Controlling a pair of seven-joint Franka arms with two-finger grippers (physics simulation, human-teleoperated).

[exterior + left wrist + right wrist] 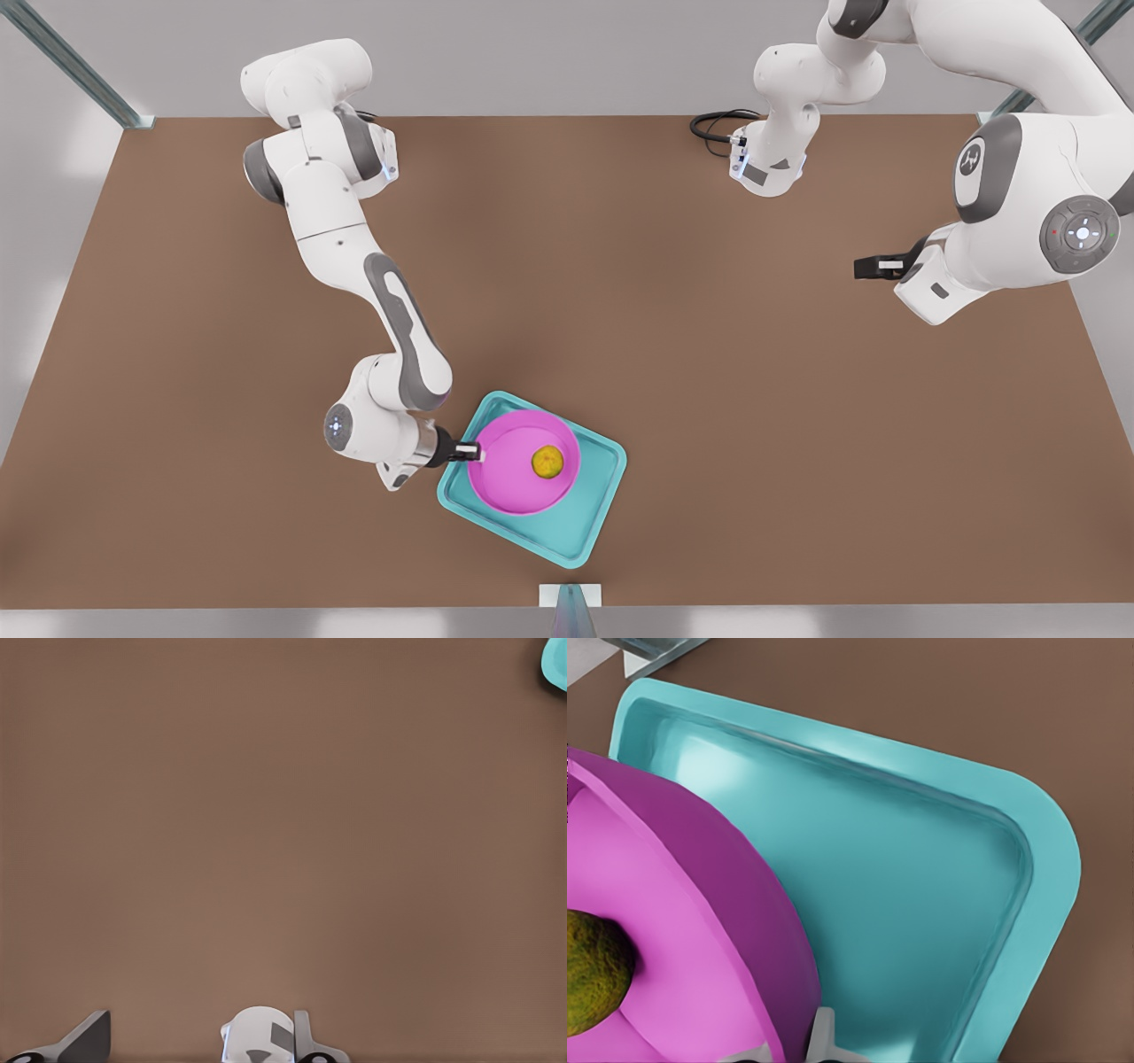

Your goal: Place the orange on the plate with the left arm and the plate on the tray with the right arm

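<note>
The pink plate (509, 483) lies inside the outline of the teal tray (580, 523), near the table's front edge. The orange (547, 461) rests on the plate, right of its middle. My right gripper (474, 453) is shut on the plate's rim on the front view's left side. In the right wrist view the plate (700, 904), the orange (589, 970) and the tray floor (904, 895) are close up, and one fingertip (824, 1036) presses the rim. My left gripper (873, 266) hangs open over bare table at the front view's right, far from the tray; its fingers (89, 1041) stand apart.
A black cable (718, 124) loops by the arm base at the back. Metal frame posts (80, 66) stand at the back corners. A white bracket (570, 594) sits at the front edge, just below the tray. A corner of the tray (556, 660) shows in the left wrist view.
</note>
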